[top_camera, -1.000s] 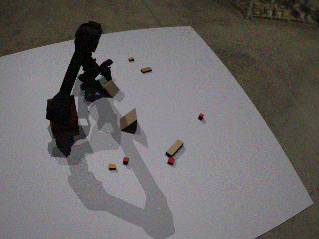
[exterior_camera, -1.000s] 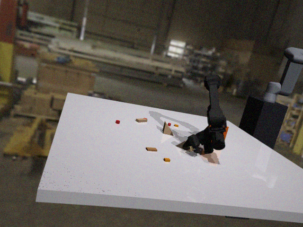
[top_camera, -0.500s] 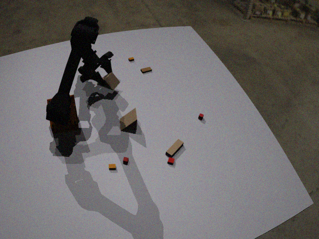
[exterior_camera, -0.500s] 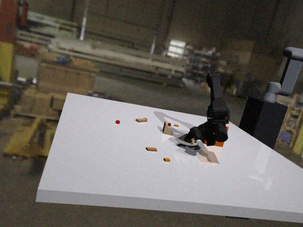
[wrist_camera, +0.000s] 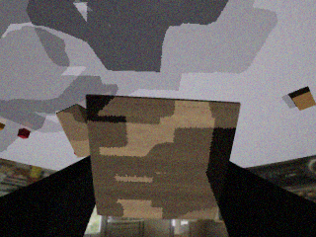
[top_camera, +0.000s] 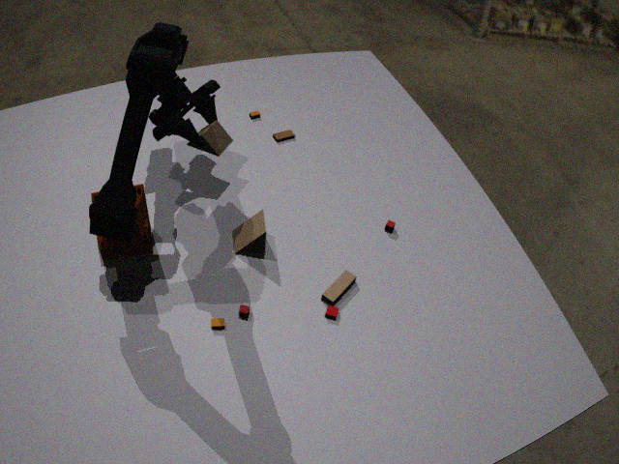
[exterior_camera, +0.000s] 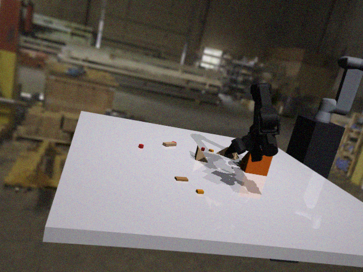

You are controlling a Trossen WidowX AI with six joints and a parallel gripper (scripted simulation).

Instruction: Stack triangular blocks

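My gripper is shut on a tan wooden triangular block and holds it tilted, a little above the white table, close to the arm's base. The block fills the middle of the wrist view between the two dark fingers. The other triangular block rests on the table with its sloped face up, apart from the gripper and nearer the table's middle. A tan corner that shows left of the held block in the wrist view may be this block.
Two flat tan bars lie on the table. Small red cubes and orange cubes are scattered about. The arm's orange base stands at the left.
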